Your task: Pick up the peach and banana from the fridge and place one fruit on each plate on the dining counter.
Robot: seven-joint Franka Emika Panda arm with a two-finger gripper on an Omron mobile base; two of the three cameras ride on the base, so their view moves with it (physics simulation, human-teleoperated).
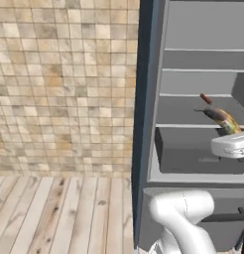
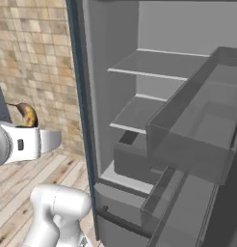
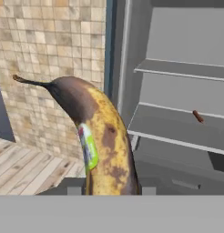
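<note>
My gripper (image 3: 111, 189) is shut on the banana (image 3: 102, 136), a yellow fruit with brown mottling, a dark stem end and a small green sticker. The banana (image 1: 222, 117) stands up out of the hand in front of the open fridge (image 1: 144, 124), held outside its shelves. From the right base view the banana (image 2: 28, 113) shows above the white hand, left of the fridge (image 2: 86, 96). The peach, the plates and the dining counter are out of view.
A small red-brown stick-like piece (image 1: 206, 98) lies on a middle fridge shelf (image 3: 177, 132). A grey drawer (image 1: 203, 151) sits below the shelves. The open fridge door with its bins (image 2: 197, 125) stands at the right. Tiled wall (image 1: 64, 84) and wooden floor lie to the left.
</note>
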